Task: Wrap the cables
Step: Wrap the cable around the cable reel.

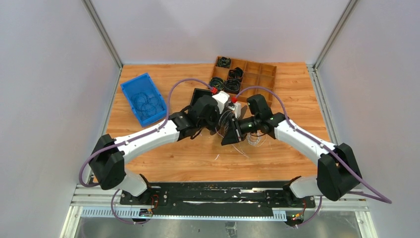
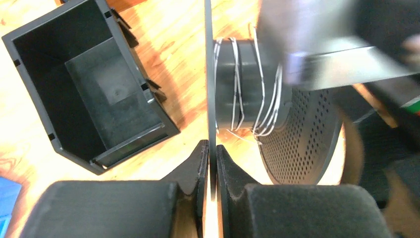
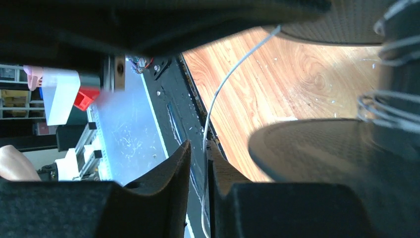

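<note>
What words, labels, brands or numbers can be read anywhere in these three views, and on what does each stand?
No text can be read in any view.
Black spool: perforated flange, no print.
Black bin: no label visible.
Blue bin and wooden divider tray: no marking visible from the top camera.
White and red block: blurred, no print visible.

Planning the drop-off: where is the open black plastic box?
In the left wrist view the open black plastic box sits upper left on the wooden table, left of the wire-wound black spool.
</note>
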{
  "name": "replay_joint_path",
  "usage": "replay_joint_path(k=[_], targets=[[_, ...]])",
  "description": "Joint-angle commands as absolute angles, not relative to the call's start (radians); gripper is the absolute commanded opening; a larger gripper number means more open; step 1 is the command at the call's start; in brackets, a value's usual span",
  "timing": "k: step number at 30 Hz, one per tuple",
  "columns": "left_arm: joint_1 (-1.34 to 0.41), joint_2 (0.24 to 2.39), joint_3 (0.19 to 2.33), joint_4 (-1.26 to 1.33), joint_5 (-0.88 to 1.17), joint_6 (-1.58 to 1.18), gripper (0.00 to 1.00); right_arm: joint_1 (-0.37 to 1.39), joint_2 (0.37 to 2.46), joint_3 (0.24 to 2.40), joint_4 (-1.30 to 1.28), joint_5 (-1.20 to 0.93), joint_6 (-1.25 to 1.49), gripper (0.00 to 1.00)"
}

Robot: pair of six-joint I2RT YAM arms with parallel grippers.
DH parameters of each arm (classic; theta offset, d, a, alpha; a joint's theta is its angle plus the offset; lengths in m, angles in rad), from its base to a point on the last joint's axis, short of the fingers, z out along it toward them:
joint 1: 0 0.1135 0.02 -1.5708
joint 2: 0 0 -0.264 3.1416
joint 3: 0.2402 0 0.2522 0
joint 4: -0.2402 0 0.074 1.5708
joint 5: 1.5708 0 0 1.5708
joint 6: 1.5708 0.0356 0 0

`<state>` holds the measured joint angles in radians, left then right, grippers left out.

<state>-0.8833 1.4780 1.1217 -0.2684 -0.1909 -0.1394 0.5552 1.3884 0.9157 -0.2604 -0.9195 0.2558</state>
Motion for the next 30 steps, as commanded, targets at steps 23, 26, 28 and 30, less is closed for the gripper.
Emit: replay_joint_path(k=[23, 26, 28, 30], targets=[[-0.797, 1.331, 1.062, -0.236, -0.081, -0.006, 0.00, 0.487, 1.322, 1.186, -0.745, -0.647, -0.175, 0.01], [-0.796, 1.319, 1.062, -0.241, -0.071, 0.023, 0.00, 0.481, 1.342, 1.222, -0.786, -0.598, -0.212, 0.01], [-0.796, 1.310, 1.061, -0.247, -0.061, 0.047, 0.00, 0.477, 1.347, 1.240, -0.802, -0.565, -0.234, 0.01], [-0.796, 1.299, 1.059, -0.252, -0.050, 0.067, 0.00, 0.473, 1.346, 1.257, -0.808, -0.540, -0.256, 0.01]])
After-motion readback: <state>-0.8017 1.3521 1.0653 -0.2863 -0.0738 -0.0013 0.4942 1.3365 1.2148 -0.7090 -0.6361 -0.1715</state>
